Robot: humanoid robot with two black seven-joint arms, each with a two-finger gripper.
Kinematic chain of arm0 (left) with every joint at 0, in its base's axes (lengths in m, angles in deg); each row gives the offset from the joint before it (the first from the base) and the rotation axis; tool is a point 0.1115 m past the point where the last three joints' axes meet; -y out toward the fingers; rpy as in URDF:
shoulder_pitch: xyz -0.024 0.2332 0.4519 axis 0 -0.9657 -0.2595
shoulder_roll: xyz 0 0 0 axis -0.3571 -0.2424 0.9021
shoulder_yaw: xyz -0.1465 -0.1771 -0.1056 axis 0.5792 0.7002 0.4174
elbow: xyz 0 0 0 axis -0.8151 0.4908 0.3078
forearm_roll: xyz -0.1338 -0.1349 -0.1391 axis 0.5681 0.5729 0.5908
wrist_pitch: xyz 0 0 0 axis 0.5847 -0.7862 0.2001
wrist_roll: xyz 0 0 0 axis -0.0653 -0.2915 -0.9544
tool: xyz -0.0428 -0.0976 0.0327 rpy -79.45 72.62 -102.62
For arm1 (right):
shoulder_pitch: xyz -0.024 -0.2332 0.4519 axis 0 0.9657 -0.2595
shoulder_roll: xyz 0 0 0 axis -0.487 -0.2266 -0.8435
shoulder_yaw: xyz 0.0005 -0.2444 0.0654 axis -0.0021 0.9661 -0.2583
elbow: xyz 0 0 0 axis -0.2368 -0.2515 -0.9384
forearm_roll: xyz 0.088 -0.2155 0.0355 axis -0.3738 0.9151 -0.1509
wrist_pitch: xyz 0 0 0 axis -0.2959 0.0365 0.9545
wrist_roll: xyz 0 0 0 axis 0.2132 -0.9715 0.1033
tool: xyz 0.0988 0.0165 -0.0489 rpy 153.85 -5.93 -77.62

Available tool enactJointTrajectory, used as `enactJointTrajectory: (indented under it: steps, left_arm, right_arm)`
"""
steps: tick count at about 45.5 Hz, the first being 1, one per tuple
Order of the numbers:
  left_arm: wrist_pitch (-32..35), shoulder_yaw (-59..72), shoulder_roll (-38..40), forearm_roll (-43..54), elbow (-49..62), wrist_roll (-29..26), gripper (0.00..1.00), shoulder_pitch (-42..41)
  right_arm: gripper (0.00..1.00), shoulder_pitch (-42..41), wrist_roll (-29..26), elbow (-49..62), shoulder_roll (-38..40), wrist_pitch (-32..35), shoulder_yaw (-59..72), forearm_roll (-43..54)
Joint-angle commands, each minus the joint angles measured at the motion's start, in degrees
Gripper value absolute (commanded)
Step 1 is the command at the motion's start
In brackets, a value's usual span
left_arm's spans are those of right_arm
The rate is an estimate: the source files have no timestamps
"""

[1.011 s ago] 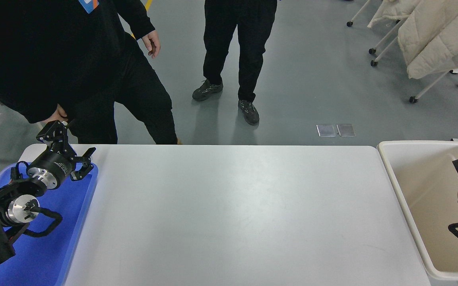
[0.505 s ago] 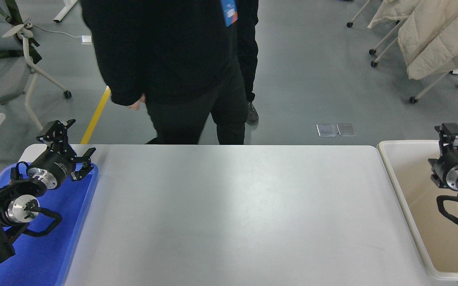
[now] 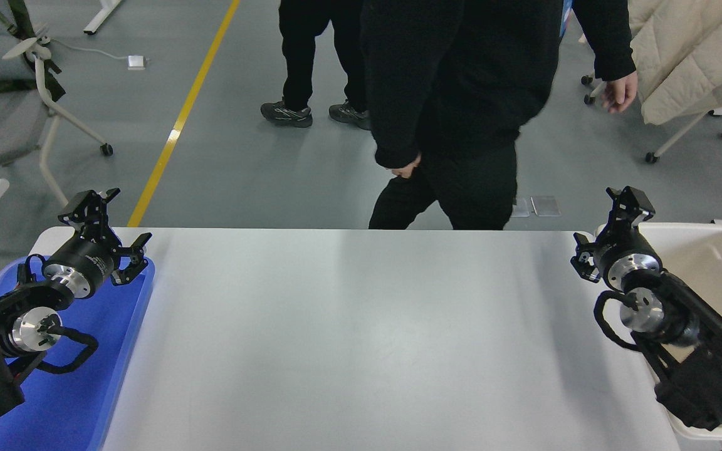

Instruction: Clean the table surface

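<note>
Bare table surface [image 3: 361, 338] between arms

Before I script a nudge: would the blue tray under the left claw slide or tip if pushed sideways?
The tray looks like thin, smooth plastic lying flat on the smooth table, so it would probably slide rather than tip. It seems to hold nothing, so likely light. Its low rim gives little to push against. The left claw hangs over it.

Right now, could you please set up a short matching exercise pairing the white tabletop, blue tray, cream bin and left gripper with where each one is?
Things:
1. matte white rectangular tabletop
2. blue plastic tray
3. cream-white deep plastic bin
4. black left gripper

Places:
A. right edge
B. centre
C. over the tray's far end
D. lower left

Pairs: 1-B, 2-D, 3-A, 4-C
</note>
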Motion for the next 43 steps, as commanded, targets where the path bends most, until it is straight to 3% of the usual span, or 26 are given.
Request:
enactJointTrajectory:
  steps: [1,11,43]
  left_arm:
    - [0.0,0.0,0.0,0.01,0.0,0.0,1.0,0.07]
    - [0.0,0.0,0.0,0.01,0.0,0.0,1.0,0.07]
    - [0.0,0.0,0.0,0.01,0.0,0.0,1.0,0.07]
  right_arm:
    - [1.0,0.28,6.02,1.9,-7.19,2.49,-5.38,6.48]
    - [1.0,-0.42,9.72,5.41,-7.19,3.28,-5.47,13.7]
    - [1.0,0.55,11.39,8.67,-7.19,4.51,-3.8,14.93]
